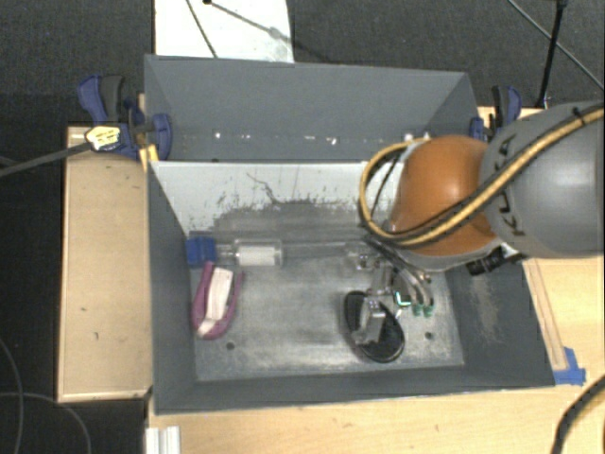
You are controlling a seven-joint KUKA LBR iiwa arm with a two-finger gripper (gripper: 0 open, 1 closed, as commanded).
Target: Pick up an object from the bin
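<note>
- Bin (312, 112) of grey sheet metal – sloped walls, with a flat floor that is scuffed and streaked pale along its back edge.
- Arm (548, 187), a smooth grey rounded casing, comes in from the right. A glossy orange dome (440, 197) sits at its wrist, with black and yellow cables looped around it.
- Gripper (380, 312), a cluster of small metal parts, hangs below the dome, right over a black object on the bin floor. Whether it is clenched or released cannot be told.
- Black object (383, 346) – rounded, smooth and dark, lying right of centre on the floor, near the front wall. Its upper part is hidden under the gripper.
- Purple-and-white thing (214, 301), long, slightly curved and soft-looking, lies at the left of the floor, well apart from the gripper.
- Clear cylinder (255, 253) with a blue end (200, 250) lies on its side along the back of the floor, just behind the purple-and-white thing.
</note>
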